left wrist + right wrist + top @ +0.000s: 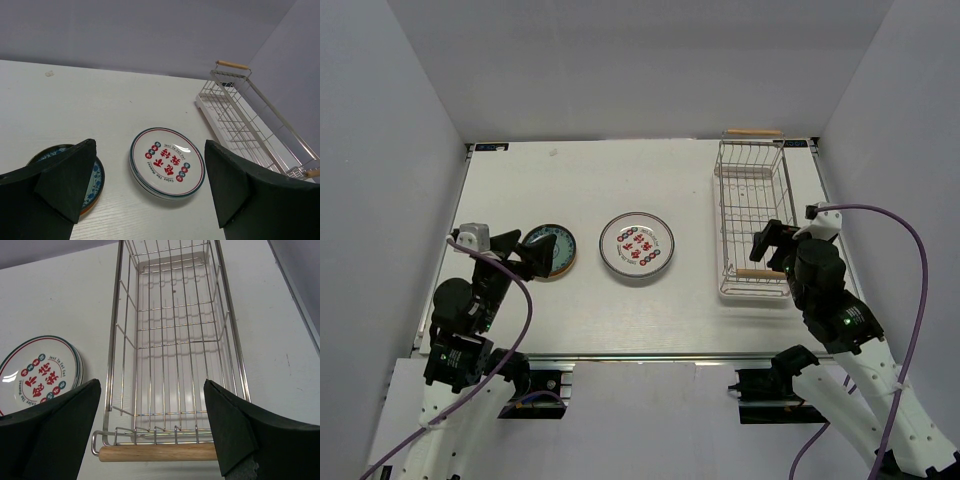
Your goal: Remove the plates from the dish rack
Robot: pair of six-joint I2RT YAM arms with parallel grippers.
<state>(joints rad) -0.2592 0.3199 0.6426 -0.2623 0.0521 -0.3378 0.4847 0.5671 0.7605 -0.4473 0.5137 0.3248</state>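
The rectangular chrome wire dish rack with light wooden rod handles lies along the right edge of the white counter, its long axis running from near edge to far edge, only its own wire floor showing inside. The plates lie flat outside it: the white plate with red circle marks at the counter's middle, and the dark teal green plate on an orange-red one near the left edge. The left gripper is spread beside the teal plate, and the right gripper is spread above the rack's near handle, pinching nothing.
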